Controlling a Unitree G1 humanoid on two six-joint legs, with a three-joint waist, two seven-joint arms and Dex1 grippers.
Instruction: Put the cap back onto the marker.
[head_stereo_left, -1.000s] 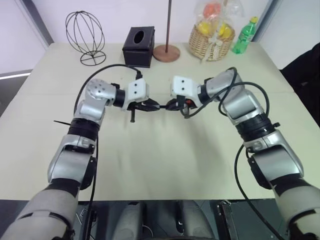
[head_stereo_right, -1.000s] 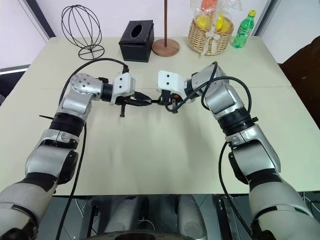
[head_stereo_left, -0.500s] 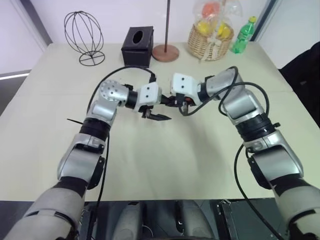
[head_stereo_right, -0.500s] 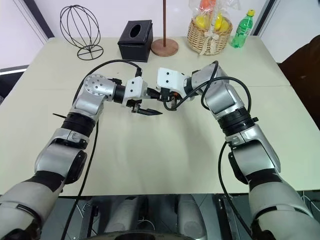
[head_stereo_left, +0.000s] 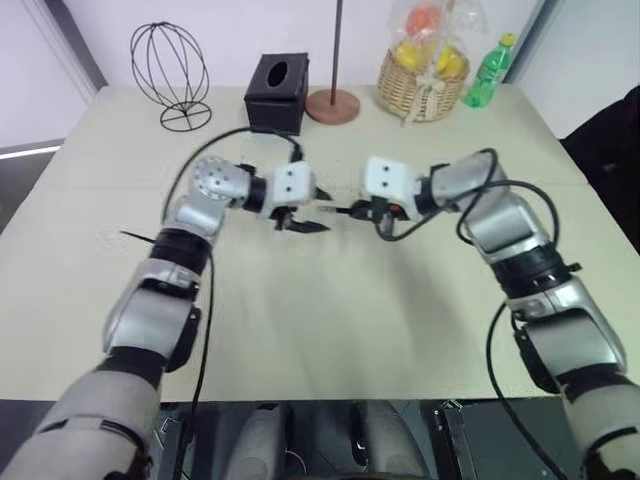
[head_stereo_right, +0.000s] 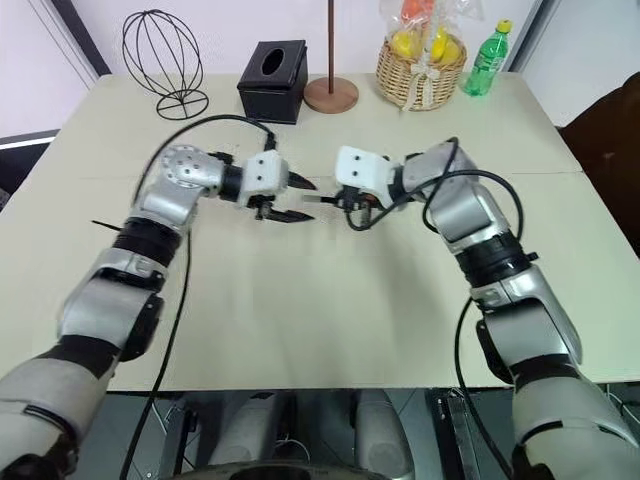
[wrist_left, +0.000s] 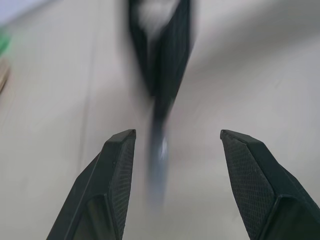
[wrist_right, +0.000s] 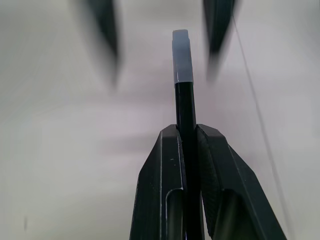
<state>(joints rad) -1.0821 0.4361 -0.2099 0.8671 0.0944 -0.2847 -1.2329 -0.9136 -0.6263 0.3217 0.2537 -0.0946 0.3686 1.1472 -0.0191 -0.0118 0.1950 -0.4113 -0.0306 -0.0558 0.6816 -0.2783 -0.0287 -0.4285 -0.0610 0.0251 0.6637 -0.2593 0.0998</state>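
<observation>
My right gripper (wrist_right: 186, 127) is shut on the marker (wrist_right: 185, 105), a thin black stick held above the table's middle. The marker points toward my left gripper. The small grey cap (wrist_right: 182, 57) sits on the marker's free end. In the left eye view the marker (head_stereo_left: 342, 211) spans the short gap between the two hands. My left gripper (wrist_left: 175, 134) is open with nothing between its fingers. Its fingers (head_stereo_left: 312, 227) stand on either side of the capped end, a little apart from it.
Along the table's far edge stand a wire globe stand (head_stereo_left: 170, 70), a black tissue box (head_stereo_left: 278, 92), a brown pole on a round base (head_stereo_left: 333, 103), a fruit basket (head_stereo_left: 425, 75) and a green bottle (head_stereo_left: 493, 70). A dark shape (head_stereo_left: 612, 140) sits at the right edge.
My left gripper was shut at the marker's end and has opened, leaving the cap on the marker. My right gripper has drawn a little to the right with the marker, but the hands are still close together.
</observation>
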